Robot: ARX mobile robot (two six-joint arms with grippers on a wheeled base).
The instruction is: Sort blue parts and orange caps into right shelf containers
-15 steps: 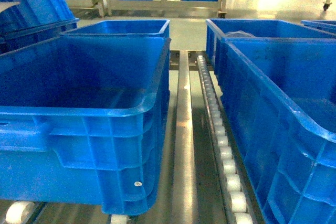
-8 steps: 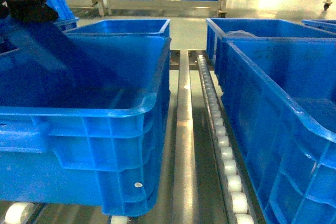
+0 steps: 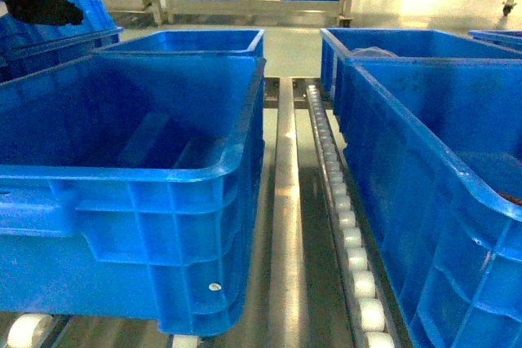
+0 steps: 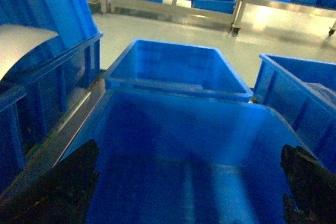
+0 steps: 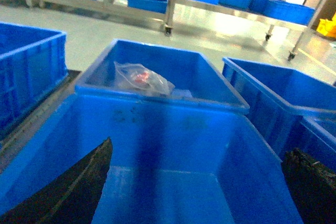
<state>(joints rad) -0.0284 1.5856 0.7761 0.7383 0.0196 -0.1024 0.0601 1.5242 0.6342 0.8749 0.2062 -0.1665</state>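
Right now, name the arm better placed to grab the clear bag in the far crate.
Right. The clear bag lies in the far crate ahead of the open right gripper; the left gripper faces the other row, where no bag shows.

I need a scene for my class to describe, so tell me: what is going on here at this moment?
A two-armed robot is working over large blue crates on a roller rack. Its left gripper hangs open over the empty near-left crate, holding nothing. Its right gripper hangs open over the near-right crate, also empty-handed. The crate behind that one holds a clear plastic bag with something reddish inside. Nothing is being carried now.
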